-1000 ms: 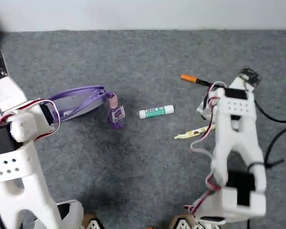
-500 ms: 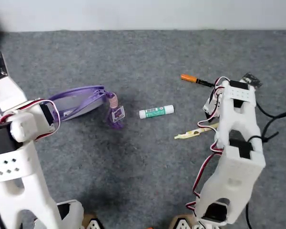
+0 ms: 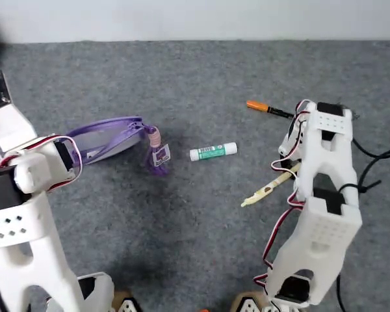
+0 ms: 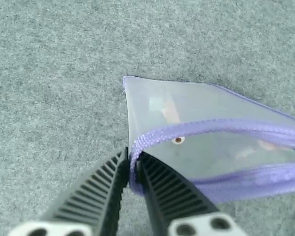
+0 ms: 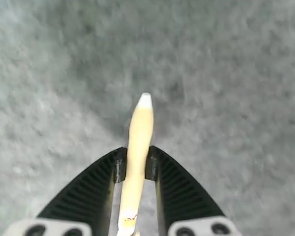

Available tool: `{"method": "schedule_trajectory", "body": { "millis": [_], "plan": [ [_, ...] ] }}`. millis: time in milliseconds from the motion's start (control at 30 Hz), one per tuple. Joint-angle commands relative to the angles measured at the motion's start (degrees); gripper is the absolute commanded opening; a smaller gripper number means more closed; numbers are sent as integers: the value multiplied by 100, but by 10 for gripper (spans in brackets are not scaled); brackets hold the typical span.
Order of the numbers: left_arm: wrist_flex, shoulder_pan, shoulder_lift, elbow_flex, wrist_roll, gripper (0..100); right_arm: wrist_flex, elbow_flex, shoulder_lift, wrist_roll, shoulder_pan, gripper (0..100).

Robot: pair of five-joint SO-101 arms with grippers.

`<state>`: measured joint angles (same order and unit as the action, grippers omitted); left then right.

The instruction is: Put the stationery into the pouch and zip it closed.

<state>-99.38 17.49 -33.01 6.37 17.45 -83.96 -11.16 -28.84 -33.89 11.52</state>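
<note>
A clear pouch with purple zipper trim [image 3: 107, 138] lies at the left of the grey mat, its mouth gaping and a pink-and-purple charm [image 3: 157, 153] at its right end. My left gripper [image 4: 132, 169] is shut on the pouch [image 4: 206, 142] at its zipper-edge corner. My right gripper [image 5: 135, 164] is shut on a cream pen [image 5: 136, 147], which sticks out past the fingertips. From above, the cream pen [image 3: 268, 188] slants down-left from the right arm [image 3: 320, 182]. A green-and-white glue stick [image 3: 212, 152] lies mid-mat. An orange-capped black pen [image 3: 265, 108] rests beside the right arm.
The grey mat [image 3: 201, 78] ends at a pale wall along the back. Open mat lies between the pouch and the right arm, around the glue stick. The left arm's white body [image 3: 19, 214] fills the front left corner.
The right arm lowered onto the cream pen and closed on it. The pen has swung from nearly level to a steeper slant, its free tip now lower.
</note>
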Motion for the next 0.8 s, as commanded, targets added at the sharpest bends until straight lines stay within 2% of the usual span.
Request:
{"method": "schedule_trajectory", "body": {
  "millis": [0,300,600,767],
  "plan": [
    [70,-44,79,-84,44,13,-470,-281,963,316,-259,9],
    [132,-475,79,-92,44,13,-1516,-273,3055,360,-1534,9],
    [-18,-440,554,-154,62,13,-1481,-273,4945,360,-2897,8],
    [-62,-440,765,-673,70,13,-1473,-273,5842,387,-3398,8]
  ]
}}
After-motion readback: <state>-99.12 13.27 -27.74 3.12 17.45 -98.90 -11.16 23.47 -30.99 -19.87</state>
